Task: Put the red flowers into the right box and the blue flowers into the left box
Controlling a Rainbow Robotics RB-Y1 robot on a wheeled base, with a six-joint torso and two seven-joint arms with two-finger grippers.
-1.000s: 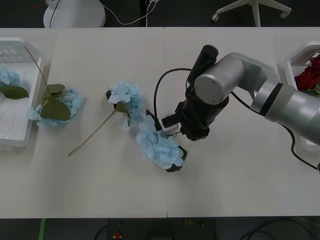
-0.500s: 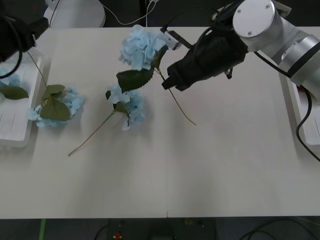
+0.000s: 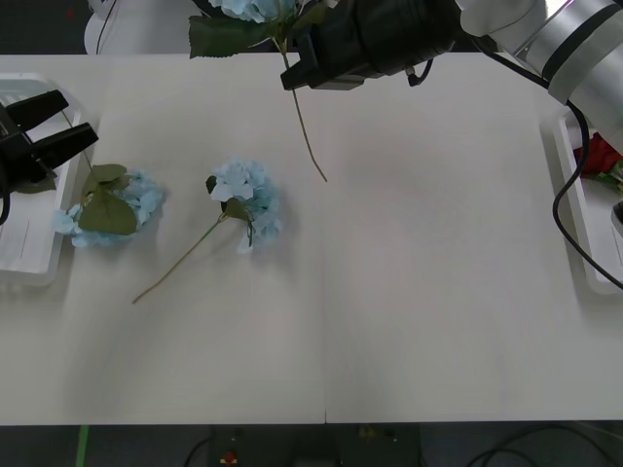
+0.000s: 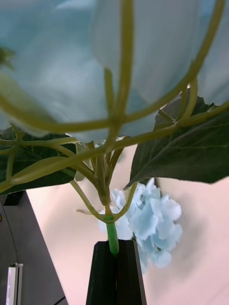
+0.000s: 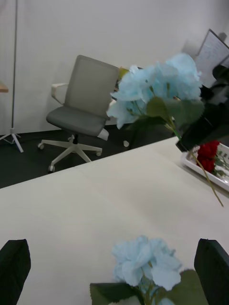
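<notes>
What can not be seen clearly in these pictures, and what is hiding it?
- Held blue flower: front view, its bloom is cut off by the top edge above the right hand.
- Left box: front view, cut off by the side edge and partly covered by the open left hand.
- Right box: front view, mostly beyond the edge and under the arm, so the red flowers inside cannot be counted.

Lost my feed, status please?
Right gripper shut on blue flower, lifted. Left gripper open by left box. Two blue flowers loose on table.
</notes>
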